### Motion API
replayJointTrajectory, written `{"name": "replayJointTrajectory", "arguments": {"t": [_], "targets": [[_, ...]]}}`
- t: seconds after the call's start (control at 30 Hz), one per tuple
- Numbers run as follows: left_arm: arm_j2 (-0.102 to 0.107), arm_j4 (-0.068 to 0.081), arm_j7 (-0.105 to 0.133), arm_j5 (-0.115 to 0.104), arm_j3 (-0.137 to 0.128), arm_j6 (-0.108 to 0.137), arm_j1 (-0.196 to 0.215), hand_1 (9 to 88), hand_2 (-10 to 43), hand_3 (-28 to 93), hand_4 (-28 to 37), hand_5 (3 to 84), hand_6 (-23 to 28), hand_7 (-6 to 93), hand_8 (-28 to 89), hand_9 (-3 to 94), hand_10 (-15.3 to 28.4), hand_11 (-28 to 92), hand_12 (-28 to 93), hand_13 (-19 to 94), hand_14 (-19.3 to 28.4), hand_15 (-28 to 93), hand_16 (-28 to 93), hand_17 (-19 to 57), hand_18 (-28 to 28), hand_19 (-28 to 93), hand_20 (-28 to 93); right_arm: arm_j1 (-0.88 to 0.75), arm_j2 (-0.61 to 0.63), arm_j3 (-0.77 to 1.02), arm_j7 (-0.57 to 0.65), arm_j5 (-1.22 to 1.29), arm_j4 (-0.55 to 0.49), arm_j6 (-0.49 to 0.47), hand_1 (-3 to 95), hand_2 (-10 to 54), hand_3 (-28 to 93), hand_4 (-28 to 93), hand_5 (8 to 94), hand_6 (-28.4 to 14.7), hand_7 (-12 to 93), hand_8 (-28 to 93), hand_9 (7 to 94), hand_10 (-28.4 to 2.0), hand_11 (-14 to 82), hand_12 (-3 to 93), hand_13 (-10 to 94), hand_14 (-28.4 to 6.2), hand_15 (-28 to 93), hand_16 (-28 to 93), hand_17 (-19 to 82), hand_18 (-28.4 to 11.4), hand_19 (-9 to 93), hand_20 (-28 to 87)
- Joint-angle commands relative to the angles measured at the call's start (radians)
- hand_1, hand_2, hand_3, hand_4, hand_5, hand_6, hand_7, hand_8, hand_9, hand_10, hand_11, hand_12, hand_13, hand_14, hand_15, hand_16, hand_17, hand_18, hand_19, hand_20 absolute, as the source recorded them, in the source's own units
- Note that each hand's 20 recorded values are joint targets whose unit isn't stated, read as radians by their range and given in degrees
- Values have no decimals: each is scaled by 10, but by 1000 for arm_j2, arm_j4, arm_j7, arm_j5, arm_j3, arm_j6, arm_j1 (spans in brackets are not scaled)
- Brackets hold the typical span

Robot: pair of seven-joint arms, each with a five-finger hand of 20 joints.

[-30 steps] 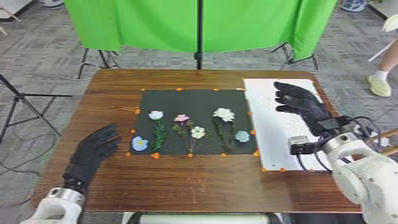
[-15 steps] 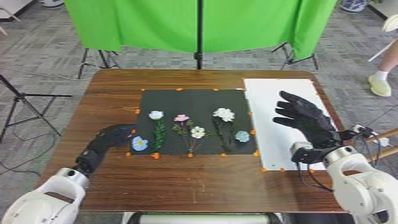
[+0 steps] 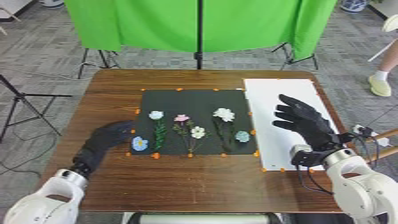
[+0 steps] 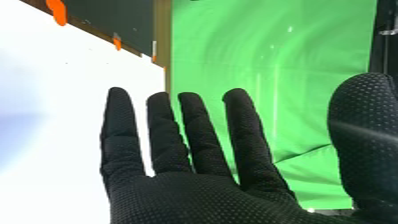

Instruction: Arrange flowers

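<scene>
In the head view, my left hand [image 3: 108,135] is at the dark mat's left edge, close to a blue flower [image 3: 139,144]. On the mat [image 3: 182,97] lie a white rose with a green stem [image 3: 156,115], a pink flower [image 3: 181,118], a smaller white bloom [image 3: 197,132], a large white flower [image 3: 224,114] and a pale blue-green one [image 3: 242,136]. My right hand [image 3: 300,116] is over the white sheet [image 3: 266,92], open and holding nothing. The right wrist view has my right hand [image 4: 195,197] with straight fingers and the thumb spread apart.
Orange tape pieces [image 3: 155,156] mark the mat's edges. The brown wooden table [image 3: 195,185] extends around mat and sheet. A green cloth [image 3: 142,30] hangs on a stand beyond the table's far edge.
Over the last second my left hand has moved right and slightly forward to the mat's edge. My right hand has shifted a little toward the near side.
</scene>
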Motion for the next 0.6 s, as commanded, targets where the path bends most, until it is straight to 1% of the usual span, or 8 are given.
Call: {"name": "replayJointTrajectory", "arguments": {"t": [0.03,0.1,0.17,0.23,0.4,0.47,0.57,0.6], "targets": [[-14,-3,121,-105,-7,45,102,250,28,693,-265,330,39,198,-88,260,109,217,182,207,139,337,7,-96,202,484,86,12,-7,-3,-7,-39,-4,-23,166,-34,825,-267,301,-11,168,-110,314,-110,68,227,258,-113,59,348,17,-207,424,210],[-13,-4,154,-178,-8,51,103,247,26,693,-270,325,38,197,-88,261,109,216,181,208,139,336,7,-96,202,484,85,14,-6,-3,-16,-43,-7,-18,165,-34,825,-267,300,-10,168,-110,314,-110,69,228,257,-112,58,348,17,-207,423,209],[-11,-7,169,-220,-18,42,109,243,24,694,-275,324,38,197,-87,261,110,216,181,208,139,334,7,-95,202,483,85,10,-9,6,-20,-48,-12,-21,165,-35,825,-267,299,-10,168,-111,313,-110,69,228,257,-111,58,348,16,-208,423,209],[-9,-9,172,-249,-25,32,110,241,24,694,-279,325,39,196,-87,261,110,215,181,209,140,334,7,-95,202,483,85,1,-11,12,-28,-47,-18,-11,165,-35,825,-267,299,-9,169,-111,313,-110,69,228,256,-111,57,349,15,-208,422,209],[-3,-13,175,-268,-38,27,108,238,24,692,-282,325,39,195,-86,263,112,213,180,209,140,332,8,-95,203,482,85,-25,-17,30,-40,-52,-34,0,166,-34,823,-268,303,-4,167,-113,312,-105,70,229,257,-109,54,350,14,-209,422,209],[5,-11,179,-290,-41,27,104,237,23,693,-282,326,39,194,-86,264,112,212,181,210,141,331,8,-95,203,482,85,-28,-17,34,-41,-52,-38,1,166,-34,824,-268,304,1,163,-115,313,-103,68,227,257,-108,51,351,14,-209,421,209],[28,-3,183,-292,-44,27,79,237,23,691,-282,326,39,192,-86,265,113,211,181,212,142,330,8,-95,203,482,85,-24,-10,38,-40,-51,-40,1,164,-34,825,-268,301,-2,155,-112,313,-104,67,228,258,-107,46,353,14,-209,419,209],[38,0,187,-313,-42,23,66,237,23,691,-282,326,39,191,-86,265,113,211,181,212,142,330,8,-95,204,481,85,-25,-8,39,-43,-52,-41,5,164,-34,825,-268,298,-6,154,-112,313,-105,66,228,258,-107,45,354,14,-209,419,209]]}}
